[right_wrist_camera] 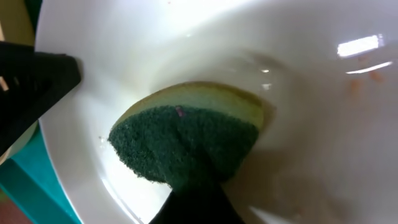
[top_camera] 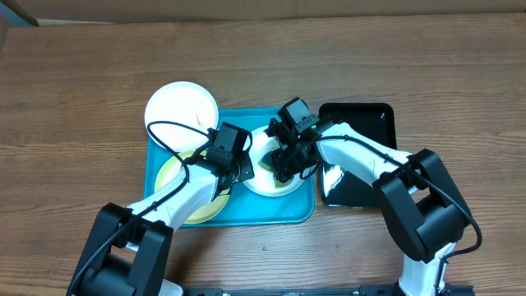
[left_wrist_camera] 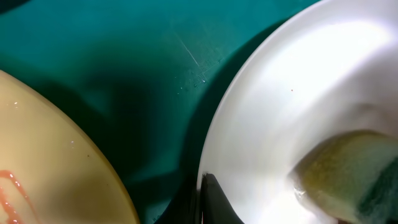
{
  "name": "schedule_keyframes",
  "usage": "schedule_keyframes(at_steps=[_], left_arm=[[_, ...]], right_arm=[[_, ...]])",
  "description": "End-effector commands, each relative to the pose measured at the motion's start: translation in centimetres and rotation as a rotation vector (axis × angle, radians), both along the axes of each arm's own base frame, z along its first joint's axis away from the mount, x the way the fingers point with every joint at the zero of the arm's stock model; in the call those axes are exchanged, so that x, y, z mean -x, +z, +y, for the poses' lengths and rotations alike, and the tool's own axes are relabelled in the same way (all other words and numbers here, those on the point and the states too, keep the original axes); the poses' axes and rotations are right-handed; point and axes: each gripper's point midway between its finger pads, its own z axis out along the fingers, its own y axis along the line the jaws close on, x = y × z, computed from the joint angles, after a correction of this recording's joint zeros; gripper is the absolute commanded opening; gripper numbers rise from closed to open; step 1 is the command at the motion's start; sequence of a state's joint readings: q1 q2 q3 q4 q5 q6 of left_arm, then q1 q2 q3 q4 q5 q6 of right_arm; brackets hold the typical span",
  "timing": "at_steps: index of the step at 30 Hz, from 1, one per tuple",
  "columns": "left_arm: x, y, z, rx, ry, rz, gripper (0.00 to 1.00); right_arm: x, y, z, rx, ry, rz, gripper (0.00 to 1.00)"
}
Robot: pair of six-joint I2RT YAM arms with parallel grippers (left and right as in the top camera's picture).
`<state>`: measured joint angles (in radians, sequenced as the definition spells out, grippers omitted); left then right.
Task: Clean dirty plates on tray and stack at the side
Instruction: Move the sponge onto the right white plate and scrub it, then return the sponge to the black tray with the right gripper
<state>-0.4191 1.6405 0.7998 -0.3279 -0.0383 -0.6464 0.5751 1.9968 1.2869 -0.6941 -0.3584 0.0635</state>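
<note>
Right wrist view: right jaws clamp the sponge [right_wrist_camera: 186, 146] against the white plate [right_wrist_camera: 311, 130], left jaws pinch its rim — best sweep firmly toward orange smears [right_wrist_camera: 364, 78].

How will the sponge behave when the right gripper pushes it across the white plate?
Probably soft: the sponge bends where the right gripper pinches it. Its soft yellow face should drag, not slide, on the glossy white plate.

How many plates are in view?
3. One white plate lies at the tray's far-left corner. A yellow-green plate is on its left half, partly under the left arm. A second white plate is on its right half. None seems hidden.
</note>
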Motion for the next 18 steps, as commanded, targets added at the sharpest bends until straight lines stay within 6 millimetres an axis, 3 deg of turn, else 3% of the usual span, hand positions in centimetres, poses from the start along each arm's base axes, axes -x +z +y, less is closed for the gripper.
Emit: schedule_keyframes(at_steps=[1, 4, 8, 13, 18], left_arm=[[1.4, -1.4, -0.2, -0.006, -0.050, 0.054, 0.04], [1.5, -1.4, -0.2, -0.007, -0.050, 0.058, 0.05], [1.5, -1.4, -0.2, -0.008, -0.050, 0.058, 0.04], [1.5, -1.4, -0.2, -0.008, -0.050, 0.058, 0.04], [1.4, -1.4, -0.2, -0.007, -0.050, 0.057, 0.04]], right_arm=[[-3.3, 2.6, 0.7, -0.046, -0.022, -0.067, 0.04], [-5.4, 5.6, 0.5, -0.066, -0.088, -0.093, 0.04], [-6.7, 8.5, -1.7, -0.056, -0.152, -0.077, 0.04], [-6.9, 8.5, -6.7, 0.018, -0.256, -0.003, 0.04], [-6.9, 7.4, -14.0, 0.168, -0.477, 0.097, 0.04]])
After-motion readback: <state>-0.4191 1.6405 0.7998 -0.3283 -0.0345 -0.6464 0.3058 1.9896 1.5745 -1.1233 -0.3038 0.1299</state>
